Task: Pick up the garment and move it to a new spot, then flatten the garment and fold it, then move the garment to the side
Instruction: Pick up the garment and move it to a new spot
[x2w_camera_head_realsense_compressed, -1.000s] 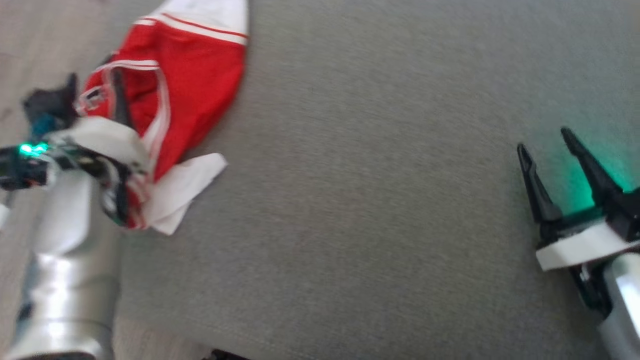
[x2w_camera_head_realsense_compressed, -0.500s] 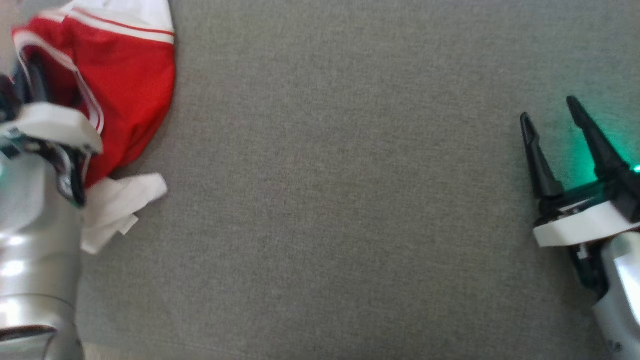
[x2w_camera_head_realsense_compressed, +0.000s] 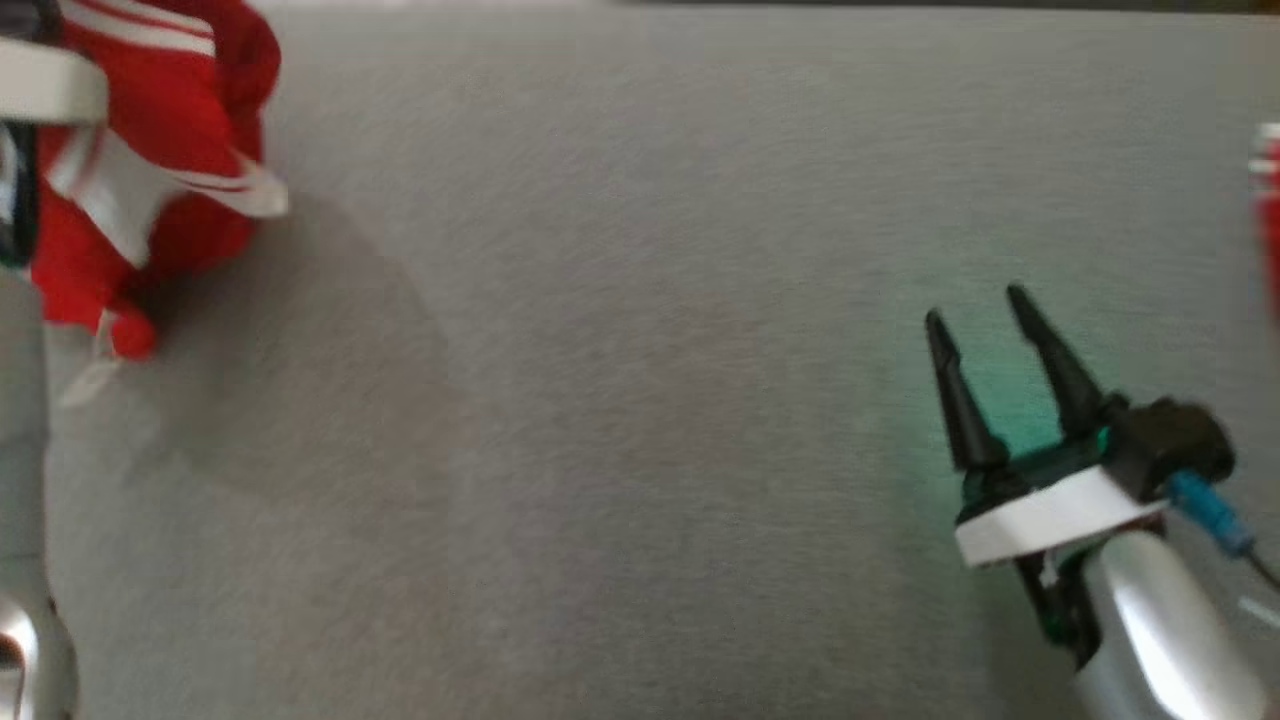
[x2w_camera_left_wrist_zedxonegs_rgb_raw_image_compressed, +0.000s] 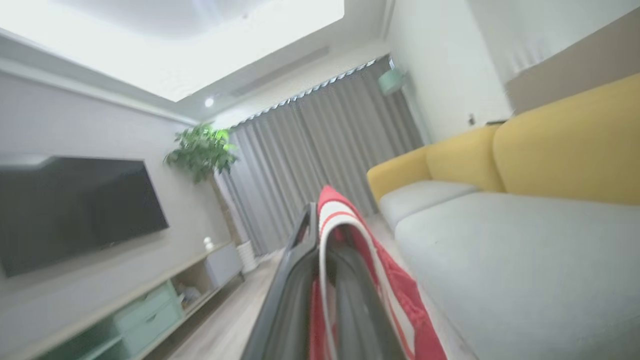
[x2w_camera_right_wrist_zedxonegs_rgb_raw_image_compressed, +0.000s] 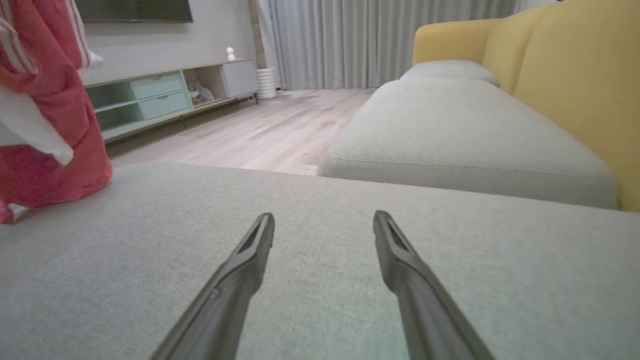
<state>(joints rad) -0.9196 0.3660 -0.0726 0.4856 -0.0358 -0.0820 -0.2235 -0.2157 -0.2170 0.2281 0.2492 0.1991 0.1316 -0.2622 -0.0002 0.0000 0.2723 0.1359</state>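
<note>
Since a second ago the red sports garment with white stripes and trim (x2w_camera_head_realsense_compressed: 160, 200) has come up off the grey woven-fabric cushion (x2w_camera_head_realsense_compressed: 640, 420). It lay spread at the upper left of the head view with the left gripper's fingers apart around it. Now it hangs bunched at the upper left edge, over its own shadow. The head camera has shifted too, so part of that displacement is the view's own.

In the left wrist view the left gripper (x2w_camera_left_wrist_zedxonegs_rgb_raw_image_compressed: 320, 240) is clamped on a white-edged fold, cloth draping toward the lower right. Whether the lowest tip brushes the cushion I cannot tell.

The right gripper (x2w_camera_head_realsense_compressed: 977, 310) hovers at the lower right, fingers spread, holding nothing.

The pick-up looks done and the carry to a new spot is beginning. Flattening, folding and setting aside remain.
</note>
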